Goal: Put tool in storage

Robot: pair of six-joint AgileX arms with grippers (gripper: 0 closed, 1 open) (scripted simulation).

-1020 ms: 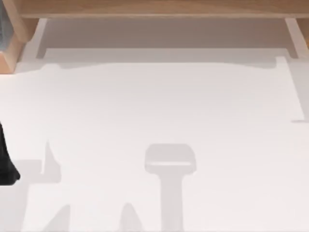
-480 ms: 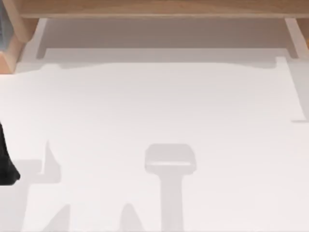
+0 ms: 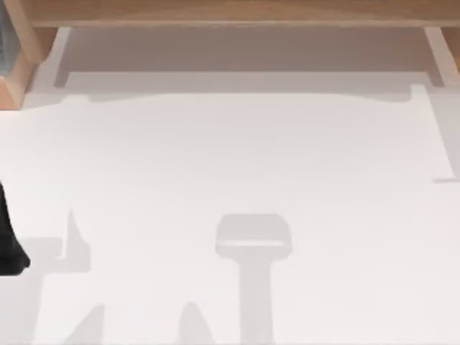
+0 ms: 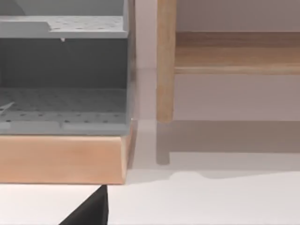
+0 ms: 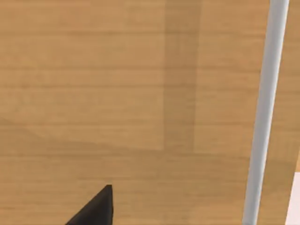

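The tool is out of view. The storage (image 4: 63, 77) is a grey unit with perforated shelves on a light wooden base (image 4: 61, 159), seen close in the left wrist view; a sliver of it (image 3: 4, 39) sits at the table's far left corner. A black part of my left gripper (image 4: 89, 212) pokes in just in front of that base. My left arm (image 3: 10, 241) shows as a dark shape at the table's left edge. A black part of my right gripper (image 5: 93, 208) hangs over a plain wooden surface (image 5: 117, 93).
A long wooden shelf (image 3: 230, 13) runs along the far side of the white table (image 3: 230, 158), carried by an upright wooden post (image 4: 165, 61). A pale vertical bar (image 5: 265, 112) crosses the wooden surface in the right wrist view. Soft shadows lie on the near half of the table.
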